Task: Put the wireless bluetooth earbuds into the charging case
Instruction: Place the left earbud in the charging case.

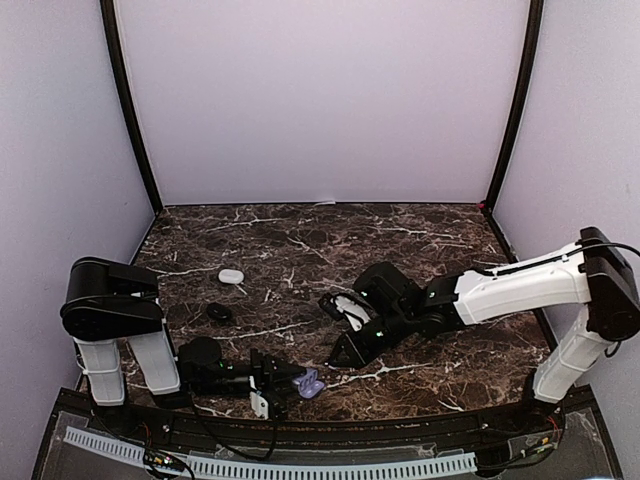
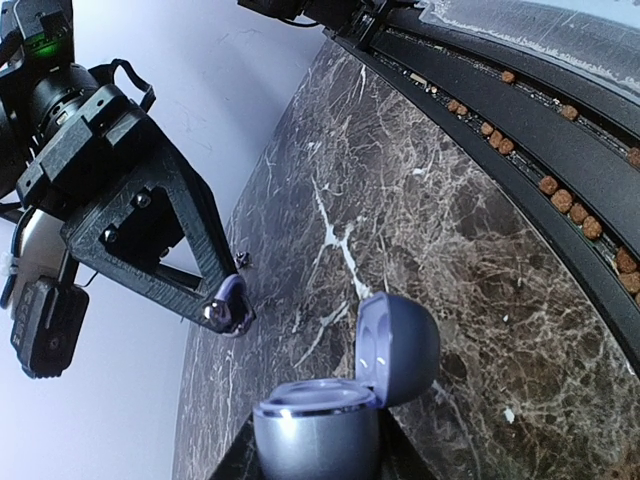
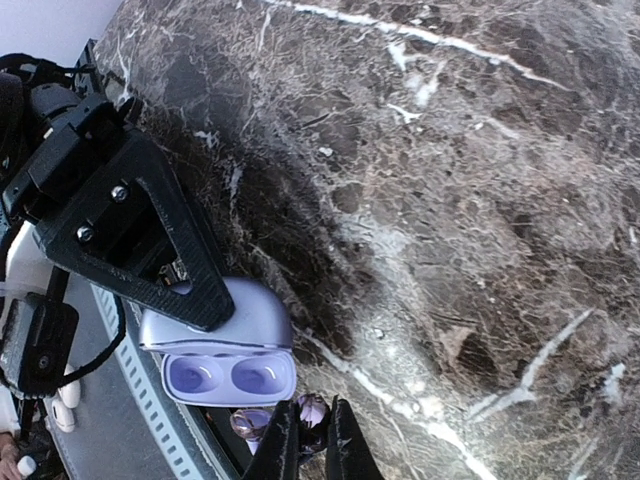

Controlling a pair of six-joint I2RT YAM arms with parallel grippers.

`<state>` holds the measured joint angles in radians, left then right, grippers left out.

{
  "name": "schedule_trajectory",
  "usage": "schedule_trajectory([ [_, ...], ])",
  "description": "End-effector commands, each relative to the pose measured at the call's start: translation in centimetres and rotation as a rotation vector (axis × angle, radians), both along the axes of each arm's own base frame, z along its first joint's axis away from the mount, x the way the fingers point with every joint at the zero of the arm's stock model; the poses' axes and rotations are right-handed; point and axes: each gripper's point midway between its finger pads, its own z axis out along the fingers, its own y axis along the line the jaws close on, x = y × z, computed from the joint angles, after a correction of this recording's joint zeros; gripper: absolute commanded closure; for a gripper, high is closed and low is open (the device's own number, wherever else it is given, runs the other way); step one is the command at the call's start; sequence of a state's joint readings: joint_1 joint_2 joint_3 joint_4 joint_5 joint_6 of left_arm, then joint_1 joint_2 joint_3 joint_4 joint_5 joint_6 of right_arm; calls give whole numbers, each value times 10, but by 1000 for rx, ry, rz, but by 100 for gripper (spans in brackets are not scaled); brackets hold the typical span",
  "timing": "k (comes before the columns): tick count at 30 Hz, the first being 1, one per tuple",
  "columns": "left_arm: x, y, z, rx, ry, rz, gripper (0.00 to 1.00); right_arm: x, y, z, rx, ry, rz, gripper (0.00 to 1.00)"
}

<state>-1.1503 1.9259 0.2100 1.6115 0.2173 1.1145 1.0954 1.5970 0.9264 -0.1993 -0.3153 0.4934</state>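
The purple charging case (image 2: 315,430) is open, its lid (image 2: 400,345) standing up with two hollows showing. My left gripper (image 2: 315,445) is shut on the case's body, low over the table's near edge (image 1: 300,380). My right gripper (image 3: 312,425) is shut on a purple earbud (image 3: 318,412), pinched at the fingertips. It hangs just beside the open case (image 3: 230,375), not touching it. The left wrist view shows the same earbud (image 2: 228,305) at the right gripper's tip, up and left of the case. A second glossy purple piece (image 3: 248,423) lies beside it; I cannot tell what it is.
A white case (image 1: 231,275) and a black case (image 1: 218,312) lie on the marble table left of centre. A tiny dark bit (image 2: 245,258) sits on the table behind the right gripper. A black rail (image 2: 520,110) runs along the table's near edge.
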Motion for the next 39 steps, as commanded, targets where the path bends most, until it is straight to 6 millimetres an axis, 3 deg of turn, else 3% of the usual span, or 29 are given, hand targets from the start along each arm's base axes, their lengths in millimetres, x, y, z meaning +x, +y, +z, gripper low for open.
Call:
schedule_trajectory([
  [1, -1, -8, 55, -209, -95, -16, 96, -14, 27, 6, 54, 15, 89, 94],
  [26, -4, -7, 58, -223, -63, -29, 96, -28, 41, -16, 10, 47, 171, 87],
  [39, -12, -7, 59, -231, -30, -70, 97, -22, 39, -9, 4, 13, 150, 88],
])
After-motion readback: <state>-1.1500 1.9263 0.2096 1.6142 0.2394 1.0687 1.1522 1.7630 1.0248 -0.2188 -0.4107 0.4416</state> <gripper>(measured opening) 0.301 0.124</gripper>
